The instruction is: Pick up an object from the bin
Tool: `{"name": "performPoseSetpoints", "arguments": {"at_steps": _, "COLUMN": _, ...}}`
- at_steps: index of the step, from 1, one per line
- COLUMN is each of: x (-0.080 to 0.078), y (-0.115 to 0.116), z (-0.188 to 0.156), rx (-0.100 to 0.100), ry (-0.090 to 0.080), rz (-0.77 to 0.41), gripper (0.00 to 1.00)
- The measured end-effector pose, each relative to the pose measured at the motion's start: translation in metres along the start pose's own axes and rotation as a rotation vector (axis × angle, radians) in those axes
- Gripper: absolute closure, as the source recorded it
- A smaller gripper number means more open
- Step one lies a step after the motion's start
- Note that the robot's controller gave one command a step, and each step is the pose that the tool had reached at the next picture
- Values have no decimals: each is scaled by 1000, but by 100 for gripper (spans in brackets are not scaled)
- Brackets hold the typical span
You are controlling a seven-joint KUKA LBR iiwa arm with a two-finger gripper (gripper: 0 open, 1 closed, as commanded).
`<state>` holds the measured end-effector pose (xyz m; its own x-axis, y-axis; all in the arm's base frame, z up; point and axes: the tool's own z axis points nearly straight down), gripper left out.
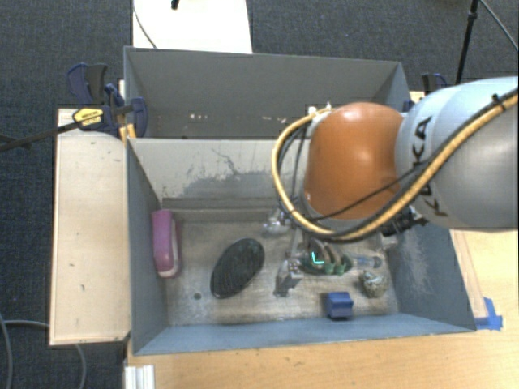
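Observation:
My gripper point(280, 254) hangs low over the middle of the bin floor, under the arm's orange cover. Its two metal fingertips point(284, 282) stand apart, so it is open with nothing between them. A black oval brush point(237, 267) lies just left of the fingers, apart from them. A small blue block point(338, 304) sits near the front wall, to the right of the gripper and nearer than it. A small grey-brown lump point(374, 284) lies to the right, beside the gripper's body.
A pink oblong thing point(165, 241) lies along the left wall. The arm and its cables cover the right half of the bin. Bare floor shows between the pink thing and the brush.

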<state>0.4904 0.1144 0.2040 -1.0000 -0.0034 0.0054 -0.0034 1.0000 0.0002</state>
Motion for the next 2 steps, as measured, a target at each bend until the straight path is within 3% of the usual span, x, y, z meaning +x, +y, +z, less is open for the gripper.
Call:
{"name": "performPoseSetpoints", "arguments": {"at_steps": 1, "x": -15, "y": 17, "z": 104, "rx": -4, "ry": -26, "rz": -233, "gripper": 0}}
{"name": "performPoseSetpoints", "arguments": {"at_steps": 2, "x": -17, "y": 18, "z": 99, "rx": -6, "ry": -34, "rz": -226, "gripper": 100}}
